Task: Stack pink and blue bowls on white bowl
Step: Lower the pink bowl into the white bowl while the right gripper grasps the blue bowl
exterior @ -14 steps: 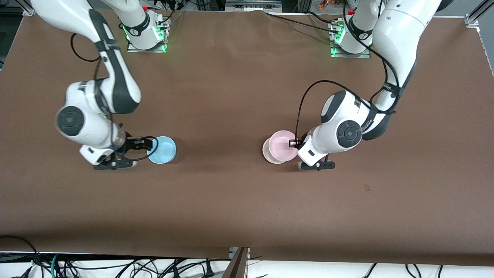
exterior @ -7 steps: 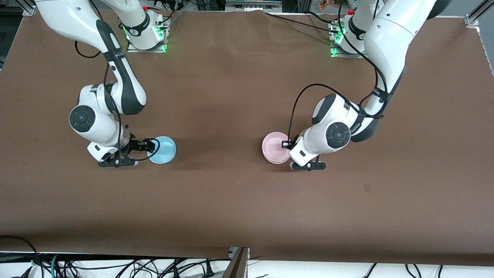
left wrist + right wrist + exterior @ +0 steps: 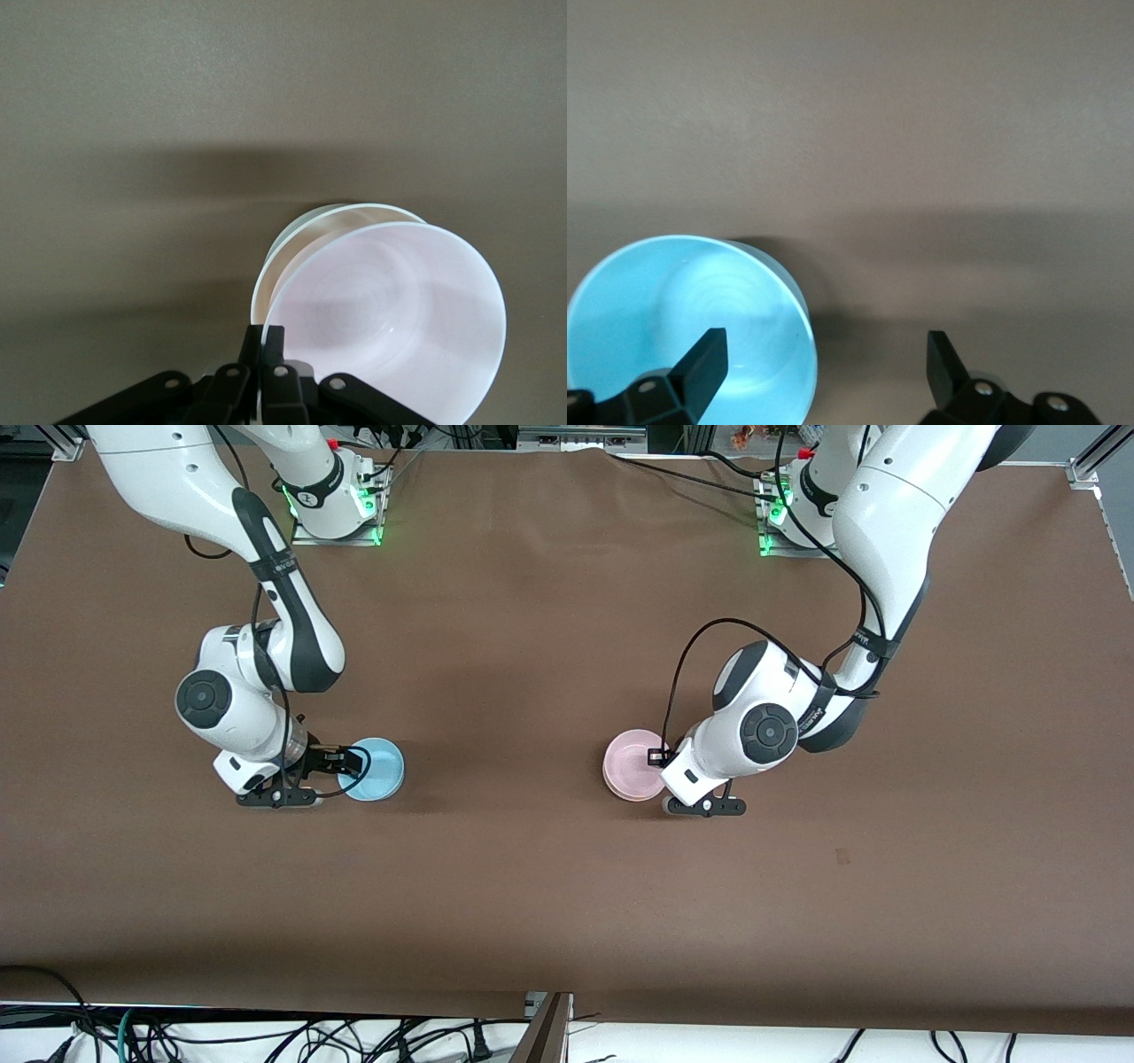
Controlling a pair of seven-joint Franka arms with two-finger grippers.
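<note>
Brown worktop (image 3: pixel 549 886), both arms reaching down toward the front camera's side from their bases.

Left gripper (image 3: pixel 660 757) sat at the rim of the pink bowl (image 3: pixel 631 763), on the edge toward the left arm's end of the worktop. In the front view the wrist covered most of the fingers, and only pink showed, with at most a thin pale edge under it. The left wrist view gave more: the left gripper (image 3: pixel 263 341) had its fingers pressed together on the pink bowl's (image 3: pixel 390 328) rim, and the white bowl (image 3: pixel 292 243) showed as a crescent directly under the pink one, the pink bowl nested in it but shifted slightly off centre. From that view I could not tell whether the pink bowl rested fully down in the white one.

Right gripper (image 3: pixel 350 762) was low at the blue bowl (image 3: pixel 372 769), which stood on the worktop toward the right arm's end, well apart from the pink and white pair and about as near to the front camera. The front view showed black fingers at the bowl's edge but not their spread. The right wrist view settled it: right gripper (image 3: pixel 824 359) fingers stood wide apart, one finger (image 3: pixel 700 359) inside the blue bowl (image 3: pixel 691 319), the other outside it over bare worktop, so the rim lay between them, ungripped.
</note>
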